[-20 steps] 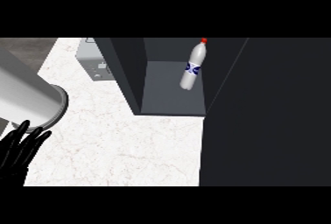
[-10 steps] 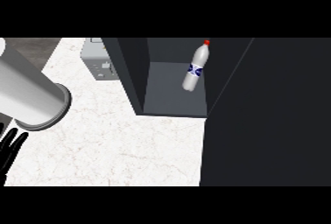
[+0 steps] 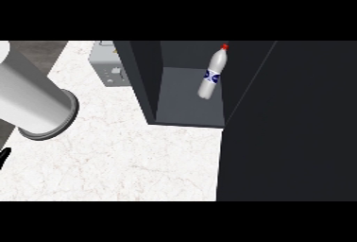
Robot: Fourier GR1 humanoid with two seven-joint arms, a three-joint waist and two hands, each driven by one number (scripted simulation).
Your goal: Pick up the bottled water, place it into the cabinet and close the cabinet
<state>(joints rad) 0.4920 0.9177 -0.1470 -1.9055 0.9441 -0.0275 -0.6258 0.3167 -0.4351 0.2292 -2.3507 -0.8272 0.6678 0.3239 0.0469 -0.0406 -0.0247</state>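
White marble counter (image 3: 125, 156) meets the open cabinet (image 3: 188, 106), bottled water (image 3: 213, 73) inside — swing the door (image 3: 286, 132) squarely shut (hands' state can't be told).

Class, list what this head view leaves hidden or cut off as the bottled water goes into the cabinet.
- Left hand: only a sliver at the left edge; its fingers cannot be judged.
- Right hand: not in view.
- Cabinet: top cut off by the upper edge; right side hidden by the dark door panel.
- Bottled water: label too small to read.
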